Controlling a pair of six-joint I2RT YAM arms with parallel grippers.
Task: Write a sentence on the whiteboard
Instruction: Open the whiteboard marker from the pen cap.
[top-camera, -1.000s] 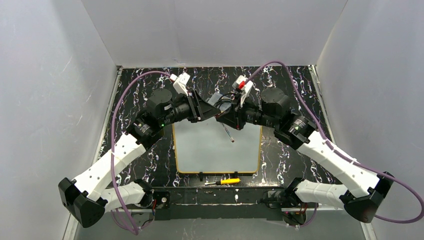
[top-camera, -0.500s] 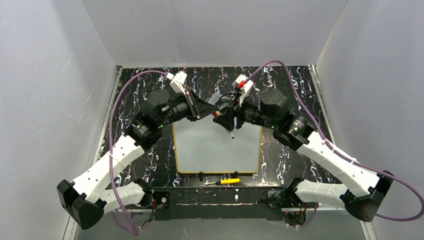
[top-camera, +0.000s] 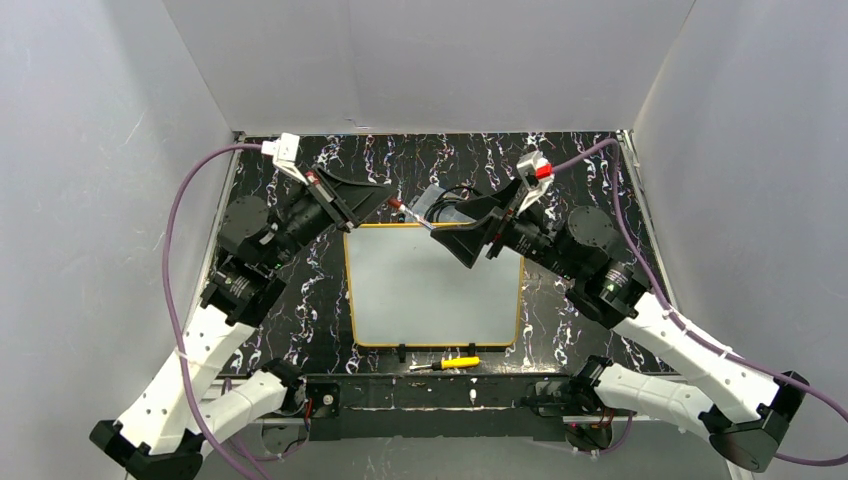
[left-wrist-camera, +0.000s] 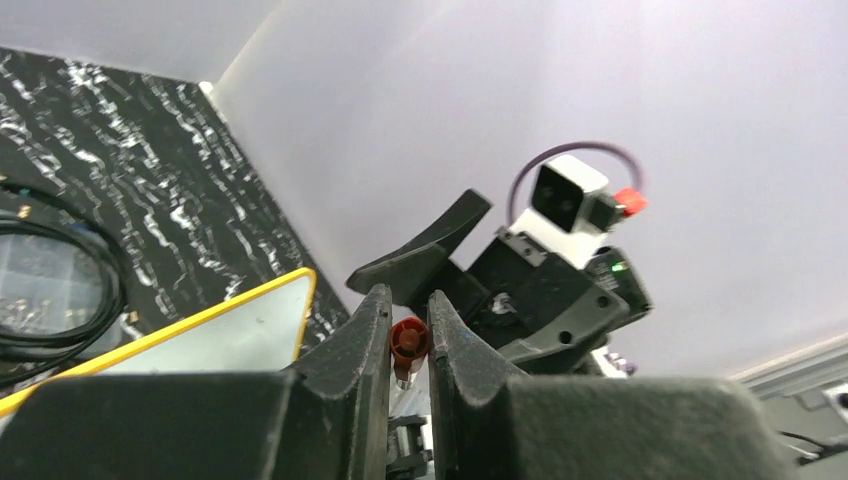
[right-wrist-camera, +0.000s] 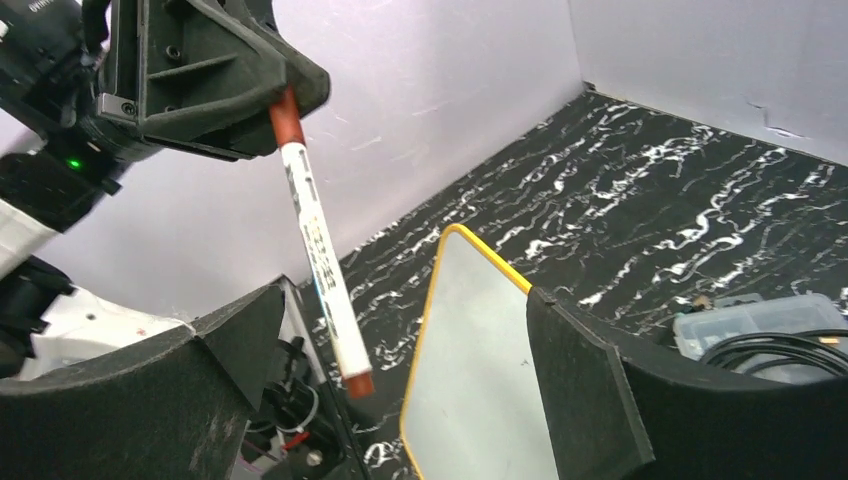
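The whiteboard (top-camera: 435, 290), white with a yellow rim, lies flat between the arms; its corner also shows in both wrist views (left-wrist-camera: 235, 330) (right-wrist-camera: 480, 360). Its visible face is blank, so the sentence is not yet written. My left gripper (top-camera: 385, 200) (left-wrist-camera: 408, 312) is shut on the red end of a white marker (top-camera: 415, 218) (left-wrist-camera: 409, 340) above the board's far edge. In the right wrist view the marker (right-wrist-camera: 318, 240) hangs slanted from the left gripper (right-wrist-camera: 230, 95). My right gripper (top-camera: 455, 230) (right-wrist-camera: 400, 390) stands wide open, and the marker's lower red end sits between its fingers, touching neither.
A clear plastic box with black cables (top-camera: 440, 200) (right-wrist-camera: 760, 320) sits just behind the board. A yellow-handled screwdriver (top-camera: 447, 363) lies at the board's near edge. Grey enclosure walls (top-camera: 100, 200) close in the black marbled table (top-camera: 600, 180) on three sides.
The right gripper opened and let go of the marker. The left gripper shut on its red end and drew it left and back. Both arms swung apart.
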